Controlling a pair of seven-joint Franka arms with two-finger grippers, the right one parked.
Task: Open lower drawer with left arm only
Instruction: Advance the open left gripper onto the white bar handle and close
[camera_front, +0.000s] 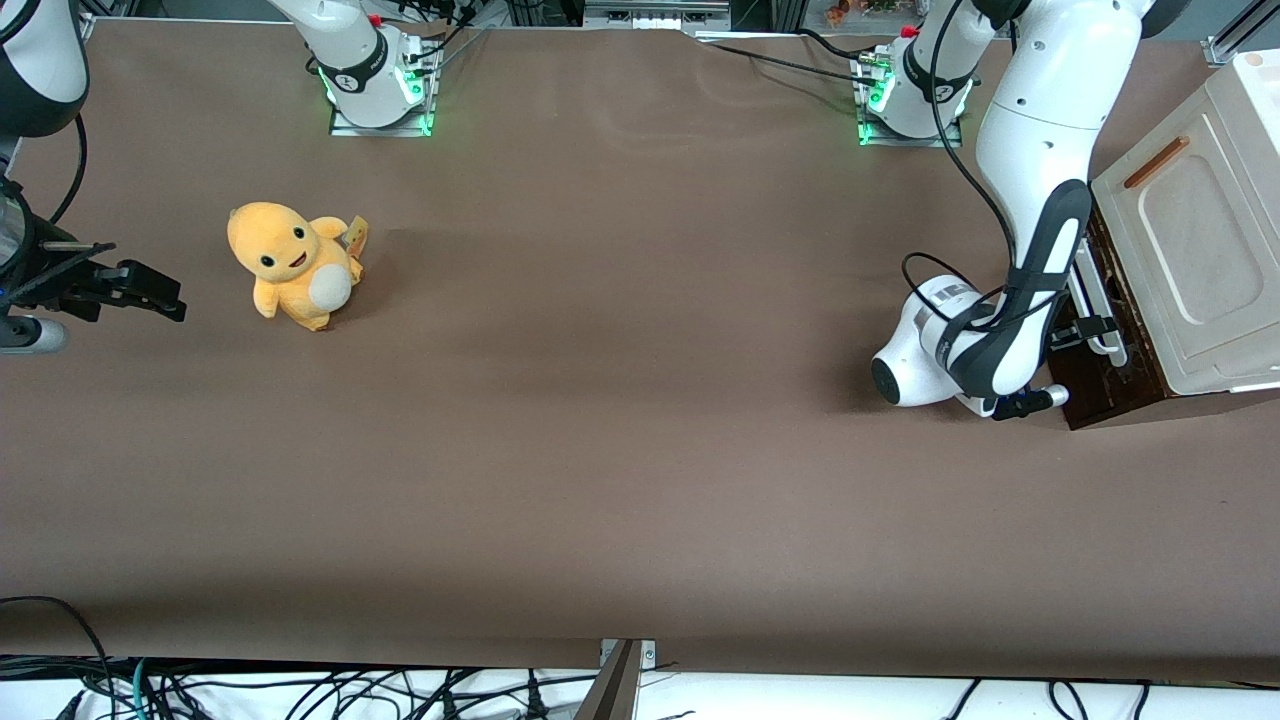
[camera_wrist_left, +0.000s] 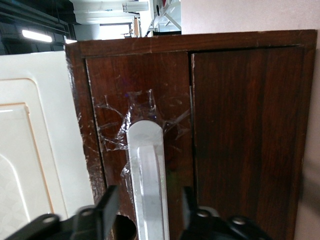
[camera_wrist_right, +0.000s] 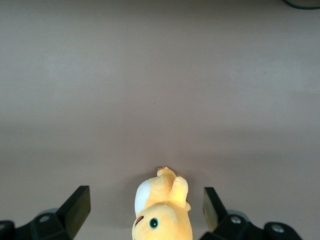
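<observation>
Lower drawer (camera_wrist_left: 240, 130) shut, white handle (camera_wrist_left: 146, 180) lengthwise between spread tool (camera_wrist_left: 147, 207) fingers

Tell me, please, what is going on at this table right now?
The left arm has reached down to the dark wooden cabinet at its end of the table. Its hand is open, one finger on each side of the lower drawer's white loop handle, not yet closed on it. The drawer looks shut. An orange plush toy sits untouched toward the parked arm's end.
</observation>
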